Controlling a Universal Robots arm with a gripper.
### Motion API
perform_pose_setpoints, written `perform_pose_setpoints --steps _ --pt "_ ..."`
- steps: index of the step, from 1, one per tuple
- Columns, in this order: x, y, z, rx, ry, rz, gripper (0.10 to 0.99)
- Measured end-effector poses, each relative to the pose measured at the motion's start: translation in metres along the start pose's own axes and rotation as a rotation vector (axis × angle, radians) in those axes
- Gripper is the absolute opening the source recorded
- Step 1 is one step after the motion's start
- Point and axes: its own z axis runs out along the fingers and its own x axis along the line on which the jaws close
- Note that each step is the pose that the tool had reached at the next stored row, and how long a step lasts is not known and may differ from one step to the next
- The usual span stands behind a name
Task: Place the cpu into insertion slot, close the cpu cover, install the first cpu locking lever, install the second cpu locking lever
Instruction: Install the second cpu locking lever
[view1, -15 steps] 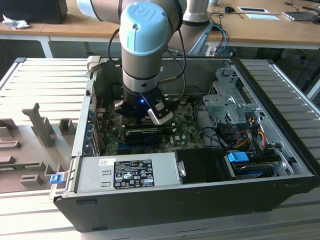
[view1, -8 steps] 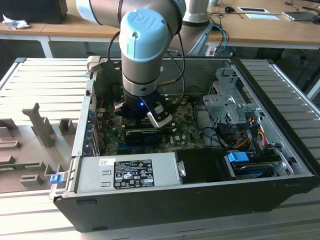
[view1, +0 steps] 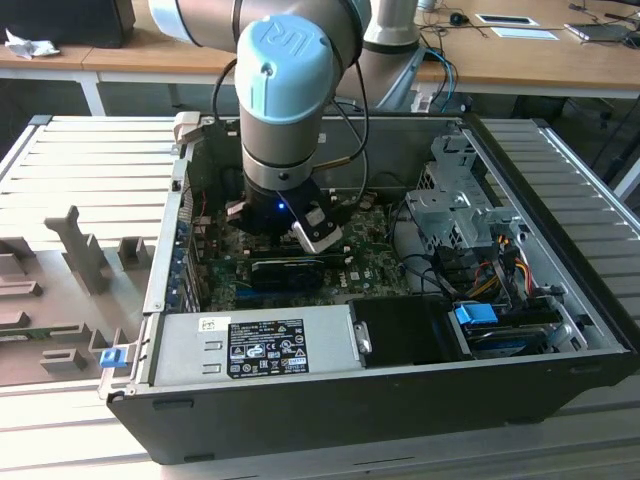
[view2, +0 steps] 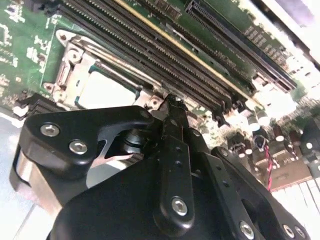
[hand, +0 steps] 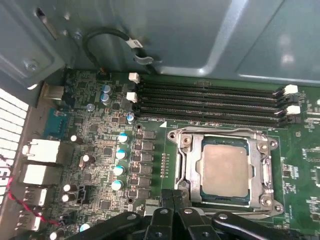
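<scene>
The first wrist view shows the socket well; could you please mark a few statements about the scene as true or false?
1. The cpu lies in the insertion slot. True.
2. The cpu cover frames the cpu, whose top shows through its window. True.
3. The gripper holds the cpu above the board. False: the cpu sits in the socket, and the gripper's fingers are together at the socket's edge.
4. The memory slots beside the socket are filled with modules. False: all four are empty.
5. The arm reaches down into an open computer case. True.

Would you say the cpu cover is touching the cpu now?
Touching: in the first wrist view the cpu cover lies closed around the cpu, its frame overlapping the chip's edges.
</scene>
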Motion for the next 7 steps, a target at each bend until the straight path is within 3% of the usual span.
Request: perform_pose_setpoints --steps 3,5,7 --pt "0.0001 0.0029 -0.0093 0.000 0.0009 0.000 0.106" --pt "0.0000 0.0070 -0.0229 0.000 0.0024 0.001 0.106" --pt "0.0000 0.0074 -0.0244 -0.003 0.0022 0.001 0.106"
